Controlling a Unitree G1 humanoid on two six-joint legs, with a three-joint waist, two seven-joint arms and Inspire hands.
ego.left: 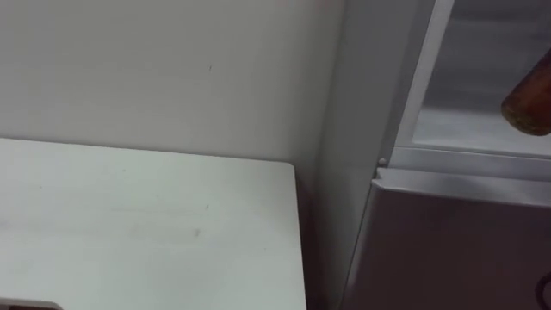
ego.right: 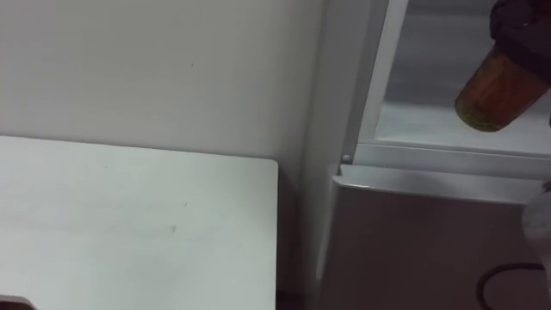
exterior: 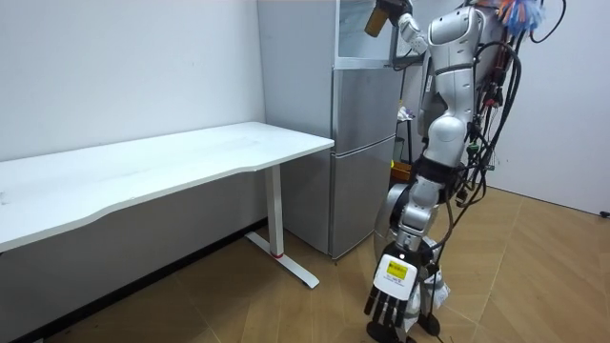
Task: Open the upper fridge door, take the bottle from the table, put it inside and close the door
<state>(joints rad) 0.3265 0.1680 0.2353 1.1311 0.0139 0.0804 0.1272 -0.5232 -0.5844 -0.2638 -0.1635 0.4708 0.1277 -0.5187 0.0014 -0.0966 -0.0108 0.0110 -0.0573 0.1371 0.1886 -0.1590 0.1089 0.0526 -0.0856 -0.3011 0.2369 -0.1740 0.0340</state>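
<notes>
Clasping an amber-brown cylindrical bottle (ego.right: 492,96), the right hand (ego.right: 521,26) is at the open upper compartment of the grey fridge (ego.right: 430,245); the left hand (exterior: 389,307) hangs slack.

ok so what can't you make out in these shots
- bottle cap: right eye view, hidden by the fingers of the right hand and the top edge.
- bottle's far side: left eye view, blurred and cut off by the right edge.
- upper fridge shelves: both eye views, cut off by the top and right edges.
- left hand: both eye views, out of frame.
</notes>
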